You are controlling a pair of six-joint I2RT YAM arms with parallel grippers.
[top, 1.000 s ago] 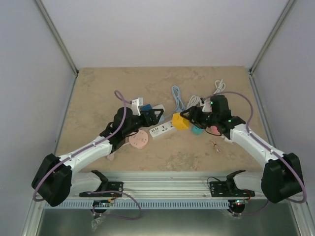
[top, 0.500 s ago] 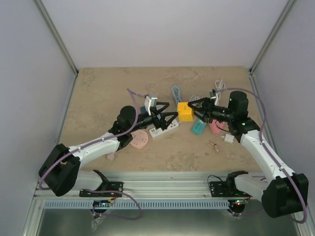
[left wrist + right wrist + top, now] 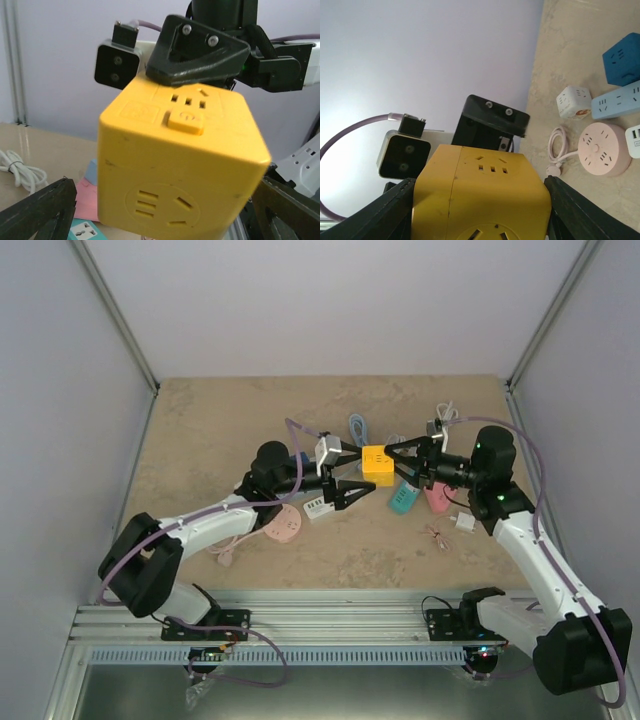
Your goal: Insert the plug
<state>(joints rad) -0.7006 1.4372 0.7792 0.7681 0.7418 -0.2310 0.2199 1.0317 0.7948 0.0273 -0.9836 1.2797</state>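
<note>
- Top external view: the yellow socket cube (image 3: 377, 464) hangs in the air above the table (image 3: 200, 430), pinched on two opposite faces by the right gripper (image 3: 402, 464).
- The left gripper (image 3: 354, 474) faces the cube from the other side, fingers spread wide and empty. Its tips flank the cube, but whether they touch is unclear.
- No plug shows in either gripper. White cables (image 3: 445, 416) lie on the table behind the cube, and I cannot tell which end is meant.
- The cube is hard moulded plastic, smooth and faintly glossy, with rounded corners, slotted faces and a raised square button (image 3: 186, 121).
- It is likely light and rigid but slick, so hold it by flat faces and leave a slotted face free.
</note>
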